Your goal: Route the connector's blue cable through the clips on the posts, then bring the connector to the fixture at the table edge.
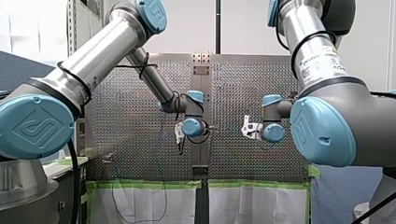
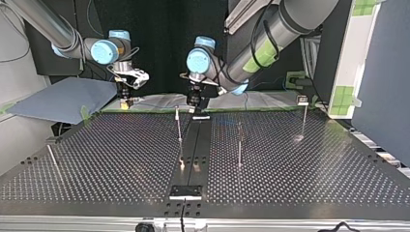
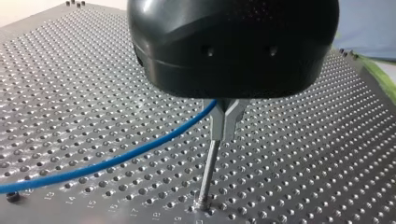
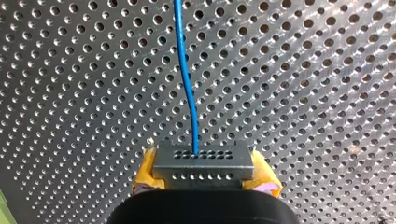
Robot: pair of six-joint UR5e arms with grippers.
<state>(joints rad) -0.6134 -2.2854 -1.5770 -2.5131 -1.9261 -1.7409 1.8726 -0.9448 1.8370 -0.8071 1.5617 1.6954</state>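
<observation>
**Top view, near to far.** At the lower centre edge of the worktop (image 2: pixel 290 174) sits a black plate (image 2: pixel 185 192), probably the fixture meant to receive the connector. It is bare, so that step is not yet done.

Thin rods rise from the worktop's middle band. The post (image 2: pixel 179 128) left of centre stands just in front of my left gripper (image 2: pixel 196 102), at upper centre. In the left wrist view its metal jaws are pressed together on the blue cable (image 3: pixel 107 163), with the post rising to just beneath their tips. This placement suits lowering the cable into the clip, though the clip itself is hidden behind the jaws. The cable sweeps away in a loose curve, so it appears not yet routed through any clip.

Farthest away, at the upper left, my right gripper (image 2: pixel 126 94) hovers over the worktop's far edge. The right wrist view shows its yellow-padded jaws clamped on the grey connector (image 4: pixel 204 165) from both sides, cable end pointing outward. This presumably anchors that end while the other arm threads.
</observation>
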